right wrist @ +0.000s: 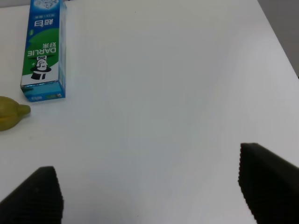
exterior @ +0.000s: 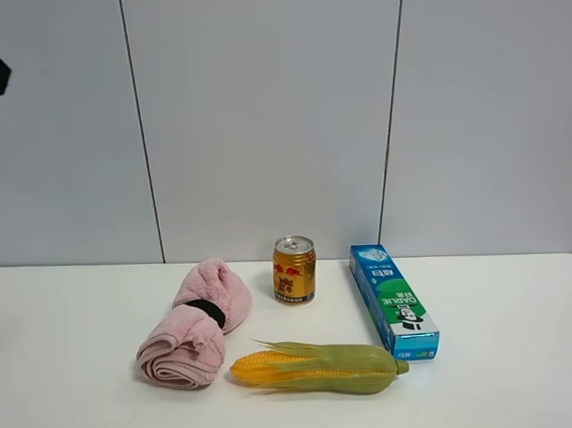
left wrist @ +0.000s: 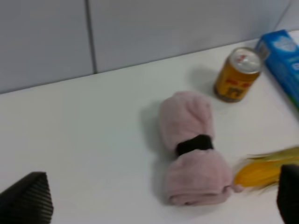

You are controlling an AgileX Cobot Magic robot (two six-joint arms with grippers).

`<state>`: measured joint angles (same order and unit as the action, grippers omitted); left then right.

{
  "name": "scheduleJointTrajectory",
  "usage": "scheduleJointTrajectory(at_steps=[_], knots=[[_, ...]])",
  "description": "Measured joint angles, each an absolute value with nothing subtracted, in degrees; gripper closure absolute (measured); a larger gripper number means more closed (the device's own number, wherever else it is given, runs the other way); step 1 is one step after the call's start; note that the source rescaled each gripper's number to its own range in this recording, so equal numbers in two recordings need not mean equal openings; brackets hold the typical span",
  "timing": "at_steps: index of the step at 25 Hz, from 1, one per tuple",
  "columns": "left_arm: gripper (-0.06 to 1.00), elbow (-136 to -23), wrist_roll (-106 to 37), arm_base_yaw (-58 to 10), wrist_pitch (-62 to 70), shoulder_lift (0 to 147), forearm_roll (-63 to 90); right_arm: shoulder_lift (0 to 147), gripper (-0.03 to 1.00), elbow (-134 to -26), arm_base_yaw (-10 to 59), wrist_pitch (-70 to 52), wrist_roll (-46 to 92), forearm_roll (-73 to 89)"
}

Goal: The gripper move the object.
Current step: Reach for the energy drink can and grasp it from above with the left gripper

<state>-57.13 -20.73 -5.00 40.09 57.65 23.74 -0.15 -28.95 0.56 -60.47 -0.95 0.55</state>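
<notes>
Find the can upright at the far middle, towel roll just left, box right, corn nearer, top unobstructed. Note left gripper and right gripper spread wide, empty, probably readied for its width

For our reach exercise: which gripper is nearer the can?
Left, probably. The left gripper faces the can across the pink towel; the right gripper hangs beyond the toothpaste box, can outside its view.

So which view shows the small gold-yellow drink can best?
Exterior high: the small gold-yellow drink can stands upright, sharp and unobstructed, label facing the camera. Left wrist shows the can blurred, from above. Right wrist misses it.
</notes>
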Motion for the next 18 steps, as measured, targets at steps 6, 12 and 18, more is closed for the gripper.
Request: scheduleJointTrajectory(at_steps=[6, 12, 18], knots=[[-0.06, -64.86, -15.85, -14.27, 36.52, 67.93, 20.39, -0.15, -0.03, -28.95, 0.56, -60.47, -0.95, 0.55], [-0.06, -69.57, -14.4, -23.52, 31.6, 78.19, 16.2, -0.15, -0.03, -28.95, 0.56, -60.47, -0.95, 0.55], [-0.06, -69.77, -14.11, -31.86, 24.93, 86.64, 9.68, -0.15, -0.03, -28.95, 0.56, -60.47, -0.95, 0.55]])
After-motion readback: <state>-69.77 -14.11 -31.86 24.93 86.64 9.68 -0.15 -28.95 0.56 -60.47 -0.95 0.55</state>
